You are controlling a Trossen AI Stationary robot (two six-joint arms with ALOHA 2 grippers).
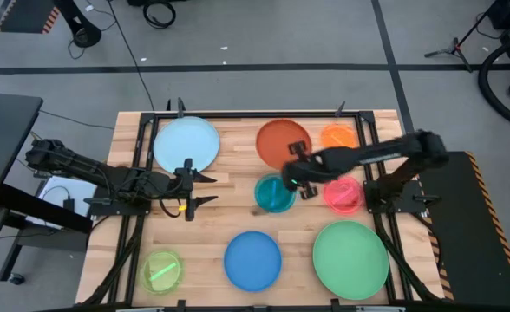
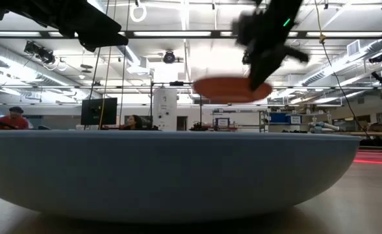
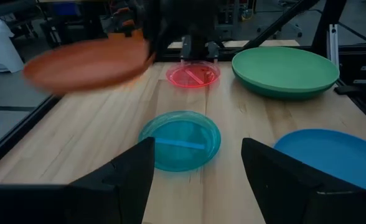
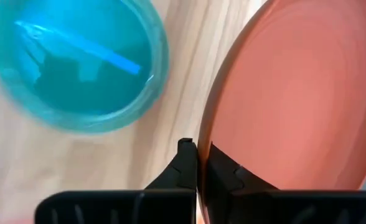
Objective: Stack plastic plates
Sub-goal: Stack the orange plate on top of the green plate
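The red-orange plate (image 1: 281,141) is in my right gripper (image 1: 297,173), up in the air over the table's far middle; it is also in the low view (image 2: 229,90) and the left wrist view (image 3: 86,62). Under the right gripper the small teal plate (image 1: 275,193) lies flat on the table. The pink plate (image 1: 343,195), the small orange plate (image 1: 338,136), the pale blue plate (image 1: 186,145), the blue plate (image 1: 253,260), the light green plate (image 1: 350,258) and the lime plate (image 1: 162,270) each lie alone. My left gripper (image 1: 205,188) hovers open left of the teal plate. No dark green plate shows. My right gripper (image 4: 197,163) pinches the red-orange plate's rim (image 4: 203,140) between its two fingers, on the edge nearest the teal plate. The fingers reach in from the table's right side. The plate is lifted clear of the table and sits almost level (image 2: 229,90).
The blue plate (image 2: 165,169) fills the low view's foreground. Black frame rails (image 1: 142,147) run along the table's left and right sides. Bare wood (image 1: 229,204) lies between the left gripper and the teal plate. People sit in the room beyond (image 2: 12,119).
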